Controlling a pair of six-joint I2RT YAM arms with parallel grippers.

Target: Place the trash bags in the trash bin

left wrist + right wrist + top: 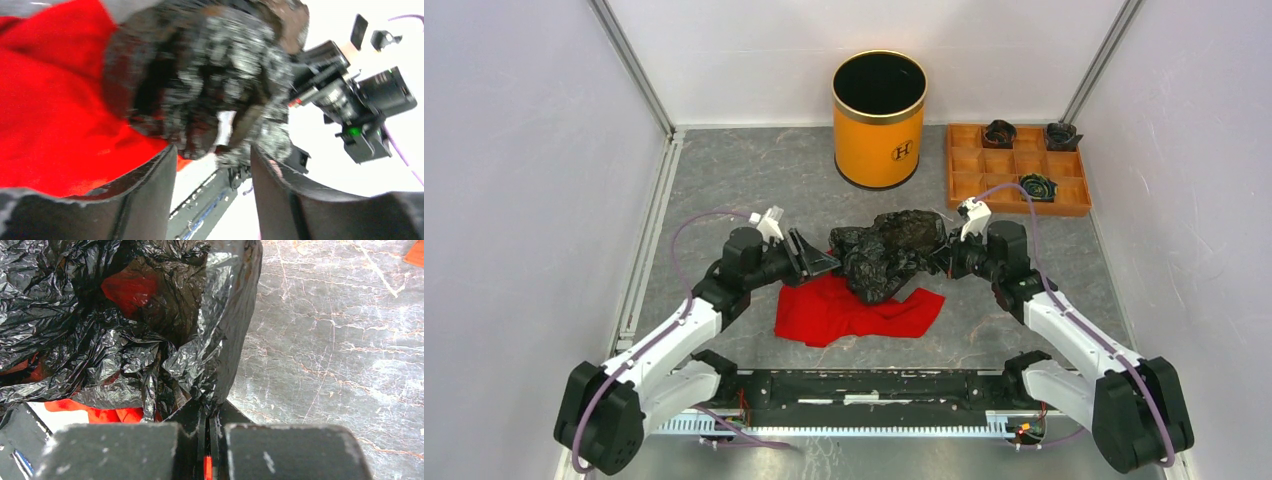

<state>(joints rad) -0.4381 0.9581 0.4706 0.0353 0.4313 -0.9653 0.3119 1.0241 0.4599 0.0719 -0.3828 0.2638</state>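
Top external view: on the grey marbled tabletop [724, 180] stand one orange-yellow cylindrical bin [874, 150] with a gold rim at the far side and one flat orange-brown compartment tray [999, 185] to its right. One red cloth [844, 315] lies crumpled near the arms. One crinkled glossy black plastic bag [886, 252] is bunched between the two grippers, partly over the cloth's far edge and well short of the bin. It is not clear of the table.

The right gripper [944, 255] has its fingers pressed together on a fold of the bag's film, as the right wrist view shows. The left gripper [819, 258] has its fingers apart, with a lump of the bag just at their tips.

The step in hand looks like securing the second hold. It would go best if the left fingers closed on a thick fold of plastic only, leaving the cloth behind. Both arms should then rise together, keep the bag gathered narrow, carry it over the rim and lower it inside before letting go.

Three small rolled dark bundles [1037, 186] sit in separate compartments of the tray.
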